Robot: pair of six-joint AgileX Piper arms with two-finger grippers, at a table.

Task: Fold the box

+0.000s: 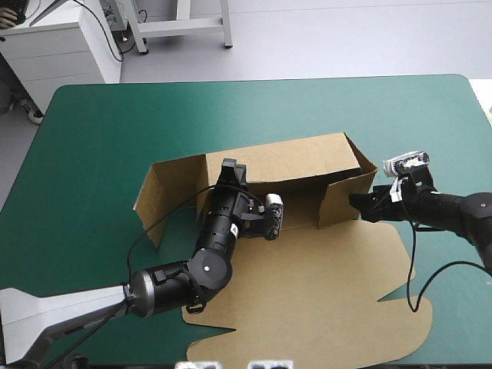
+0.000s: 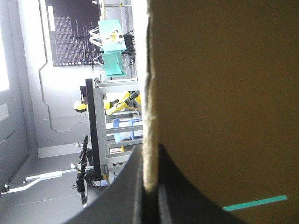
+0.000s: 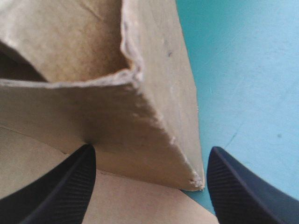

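Starting nearest the robot, the box [image 1: 307, 307] has its big flat panel spread on the teal-green table [image 1: 84, 131], reaching almost to the near edge. Just beyond that, on the right, the right gripper [image 1: 361, 206] sits at the box's right-hand corner. Its black fingers are spread wide, and the short front flap [image 1: 342, 201] pokes its corner in between them with no grip taken.

A little farther in, the left gripper [image 1: 229, 173] is up on the long wall [image 1: 300, 157], which stands across the middle of the table. From its own wrist camera the fingers are all but pressed together with the board's raw edge running between them: a firm pinch on the wall's top rim.

This looks like the tucking of the right end. The end wall [image 1: 361, 157] has turned the corner and the short flap comes back along the front.

Doing it well is, I'd say, a two-handed job. The left should simply hold that long wall upright and not drag it, because a leaning wall will skew every crease. The right should take the flap low, close to its fold, and swing it in square to the long wall rather than shoving the free corner, which could buckle the board.

At the far left end, the left flap [image 1: 150, 196] splays outward and is not yet folded.
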